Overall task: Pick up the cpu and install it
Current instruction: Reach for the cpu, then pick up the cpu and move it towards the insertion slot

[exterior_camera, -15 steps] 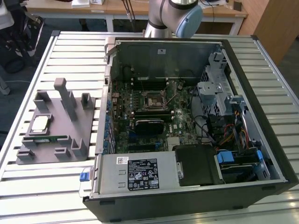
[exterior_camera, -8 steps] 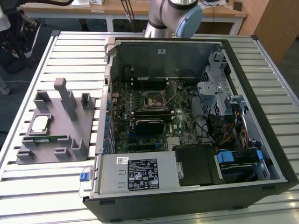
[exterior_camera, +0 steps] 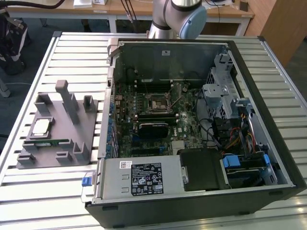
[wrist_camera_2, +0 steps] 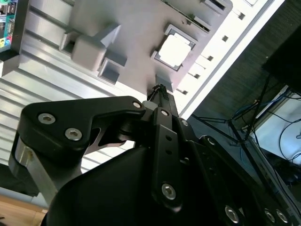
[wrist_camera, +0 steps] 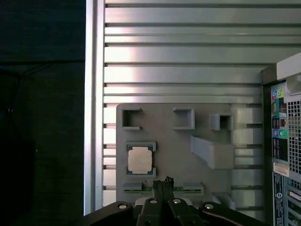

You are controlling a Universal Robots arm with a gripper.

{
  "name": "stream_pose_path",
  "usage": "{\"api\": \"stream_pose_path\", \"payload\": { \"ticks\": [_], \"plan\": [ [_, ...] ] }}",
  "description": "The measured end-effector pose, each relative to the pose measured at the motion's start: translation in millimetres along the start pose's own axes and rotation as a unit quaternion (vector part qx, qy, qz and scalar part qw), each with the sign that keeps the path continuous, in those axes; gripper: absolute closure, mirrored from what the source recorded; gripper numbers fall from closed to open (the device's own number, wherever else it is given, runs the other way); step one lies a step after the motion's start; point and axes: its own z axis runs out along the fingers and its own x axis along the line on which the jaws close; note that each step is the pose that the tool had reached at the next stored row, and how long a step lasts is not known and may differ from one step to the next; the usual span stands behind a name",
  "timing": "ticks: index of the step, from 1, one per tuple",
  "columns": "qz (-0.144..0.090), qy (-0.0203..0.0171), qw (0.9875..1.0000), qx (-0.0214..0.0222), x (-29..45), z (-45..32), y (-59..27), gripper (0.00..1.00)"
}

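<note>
Black matte gripper (wrist_camera: 162,181), its slim fingers pressed together and empty, hangs over one grey moulded-plastic fixture (wrist_camera: 174,146). One small square cpu (wrist_camera: 140,159), pale silver metal on top, lies flat in the fixture's framed recess. Beyond lie the ribbed aluminium table slats (wrist_camera: 188,52) and one open black computer case (exterior_camera: 192,206).

The cpu (exterior_camera: 40,126) lies on the fixture (exterior_camera: 60,128) (exterior view's left of the computer case (exterior_camera: 192,209)).
</note>
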Motion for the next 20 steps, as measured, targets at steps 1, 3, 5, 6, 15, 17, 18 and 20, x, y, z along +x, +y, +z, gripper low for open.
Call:
{"api": "stream_pose_path", "payload": {
  "ticks": [1, 3, 5, 6, 15, 17, 18, 20],
  "plan": [
    [0.000, -0.0001, 1.0000, 0.0000, 4.0, 0.1, -0.1, 0.89],
    [0.000, -0.0001, 1.0000, -0.0001, 11.2, 0.3, -0.2, 0.89],
    [0.000, 0.0000, 1.0000, 0.0000, 17.4, 0.2, -0.3, 0.89],
    [0.000, 0.0000, 1.0000, 0.0000, 20.2, 0.3, -0.4, 0.89],
    [0.000, 0.0002, 1.0000, -0.0004, 34.9, 1.3, -0.7, 0.89],
    [0.000, 0.0001, 1.0000, -0.0006, 35.4, 2.3, -0.7, 0.89],
    [0.000, 0.0001, 1.0000, -0.0006, 35.5, 3.1, -0.8, 0.89],
    [0.000, 0.0002, 1.0000, -0.0006, 35.5, 5.6, -0.9, 0.89]
  ]
}}
